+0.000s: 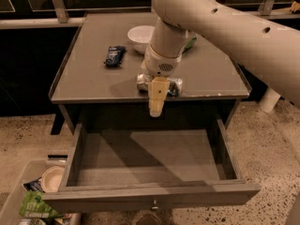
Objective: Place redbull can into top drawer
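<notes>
here the arm (225, 27) reaches down over the table (93, 83). below, the drawer (150, 192) stands pulled out past the table's front edge, open from above. the can (174, 86) lies sideways at that edge. the gripper (157, 108) hangs across its middle; it is open and does not grip.

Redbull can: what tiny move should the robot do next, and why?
Probably close the open gripper on the redbull can. The gripper sits right at the can, which lies on its side at the tabletop's front edge, with the top drawer open just below.
</notes>
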Controlling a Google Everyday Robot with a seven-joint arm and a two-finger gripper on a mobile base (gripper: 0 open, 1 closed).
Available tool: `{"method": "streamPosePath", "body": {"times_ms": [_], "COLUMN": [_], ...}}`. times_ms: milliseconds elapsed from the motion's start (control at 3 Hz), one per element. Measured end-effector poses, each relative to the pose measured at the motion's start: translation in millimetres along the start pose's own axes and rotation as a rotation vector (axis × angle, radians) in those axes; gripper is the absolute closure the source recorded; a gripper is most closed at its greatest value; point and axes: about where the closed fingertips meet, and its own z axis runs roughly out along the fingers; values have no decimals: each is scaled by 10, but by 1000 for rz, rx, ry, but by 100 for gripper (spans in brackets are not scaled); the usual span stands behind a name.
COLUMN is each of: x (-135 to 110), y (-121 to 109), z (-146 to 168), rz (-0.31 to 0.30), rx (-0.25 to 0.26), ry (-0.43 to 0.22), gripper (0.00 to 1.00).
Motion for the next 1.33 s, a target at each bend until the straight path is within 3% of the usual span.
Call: {"method": "streamPosePath", "body": {"times_ms": [333, 667, 1333], "x": [255, 261, 261], "y": [-31, -32, -32], "z": [103, 105, 105], "rz": [56, 57, 57], "rx": [1, 1, 1], "ry": [0, 0, 0], "gripper": [0, 0, 42]}}
